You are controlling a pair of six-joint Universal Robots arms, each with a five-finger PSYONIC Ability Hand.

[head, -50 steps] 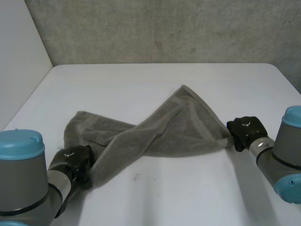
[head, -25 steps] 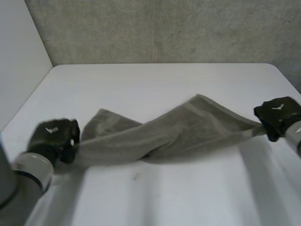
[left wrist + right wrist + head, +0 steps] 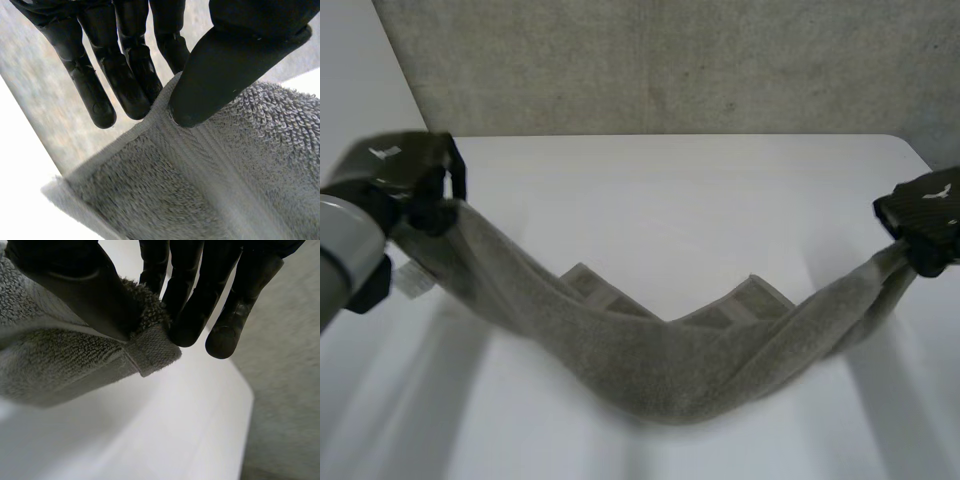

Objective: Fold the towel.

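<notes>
Surface (image 3: 650, 200): white, matte, plain, with a rounded far-right corner. The far edge of the surface meets a rough grey wall (image 3: 670, 60), mottled like concrete. Off the surface's left edge stands a plain white side panel (image 3: 360, 80), which joins the wall in a corner.

Towel (image 3: 670, 370): grey-green terry, held up above the surface by its two ends. It is strung across the near half of the surface and sags in a deep curve between the ends. It hangs doubled. A near layer forms the low belly, and a far layer behind it shows its woven hem band (image 3: 720, 312) in a shallow V. The lowest part is over the near middle of the surface. Cannot tell whether it brushes the surface or hangs just clear.

Left hand (image 3: 405, 175): raised over the surface's left edge, at the towel's left end. In the left wrist view the thumb (image 3: 225, 65) presses flat onto the towel's hem and the fingers (image 3: 125, 75) run straight behind the edge, with the cloth pinched between them. The left arm (image 3: 345, 250) comes in from the surface's near-left side.

Right hand (image 3: 925, 215): raised over the surface's right edge, at the towel's right end. In the right wrist view its thumb and fingers are clamped on a towel corner, and the tip of the hem pokes out past them. Bare white surface lies below that corner, with the grey wall beyond the surface's edge.
</notes>
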